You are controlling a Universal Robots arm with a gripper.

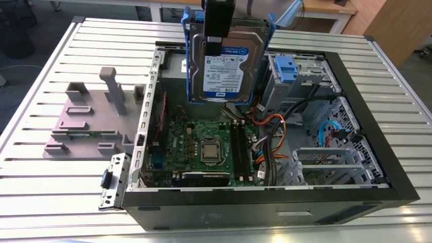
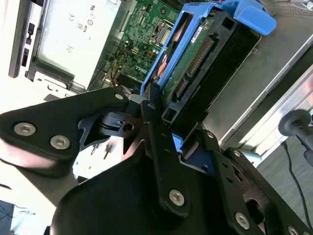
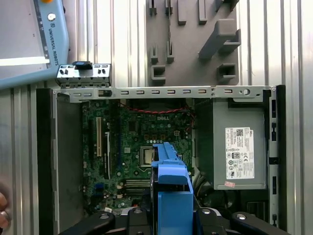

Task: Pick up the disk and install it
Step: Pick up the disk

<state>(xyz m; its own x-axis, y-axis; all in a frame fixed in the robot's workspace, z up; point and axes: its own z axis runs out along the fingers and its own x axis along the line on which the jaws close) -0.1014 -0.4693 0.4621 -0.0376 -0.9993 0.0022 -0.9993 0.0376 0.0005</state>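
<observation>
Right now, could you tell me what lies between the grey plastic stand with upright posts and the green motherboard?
A silver slotted metal chassis wall stands between the grey plastic stand and the green motherboard, seen in the first wrist view.

Even overhead light glares off the ribbed bench (image 1: 223, 236) in the exterior view, washes pale areas white in the second wrist view, and leaves the computer case (image 1: 256, 207) interior softly shadowed.
</observation>
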